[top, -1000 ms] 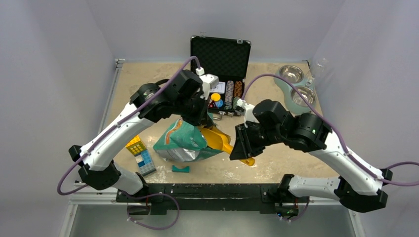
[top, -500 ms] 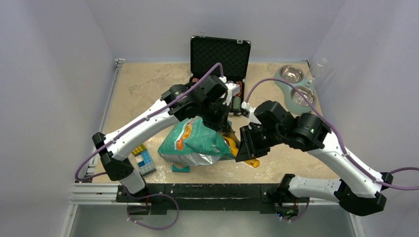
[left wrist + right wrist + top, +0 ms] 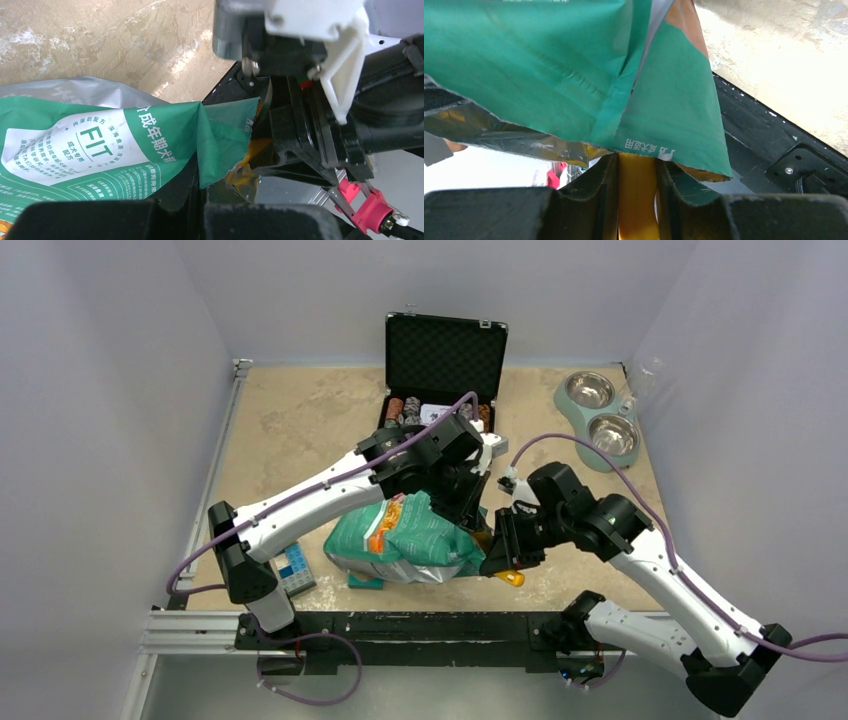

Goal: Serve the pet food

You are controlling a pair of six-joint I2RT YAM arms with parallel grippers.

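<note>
The teal-green pet food bag [image 3: 405,540] lies on its side near the table's front, its mouth facing right. My left gripper [image 3: 467,508] is shut on the bag's upper mouth edge; in the left wrist view [image 3: 202,200] the green edge [image 3: 220,145] runs down between the fingers. My right gripper [image 3: 500,548] is shut on the handle of a yellow scoop [image 3: 512,578]. The handle [image 3: 636,195] sits between the fingers [image 3: 599,185], and the scoop's bowl is inside the bag [image 3: 574,75]. The kibble is hidden.
An open black case of poker chips [image 3: 445,360] stands at the back centre. A teal double-bowl feeder [image 3: 598,420] with steel bowls sits at the back right. Coloured blocks [image 3: 293,568] and a small teal piece [image 3: 365,582] lie at the front left.
My left arm has swung right and forward, carrying the bag's mouth with it. The scoop's bowl, showing a second ago, has gone into the bag as my right gripper moved down.
</note>
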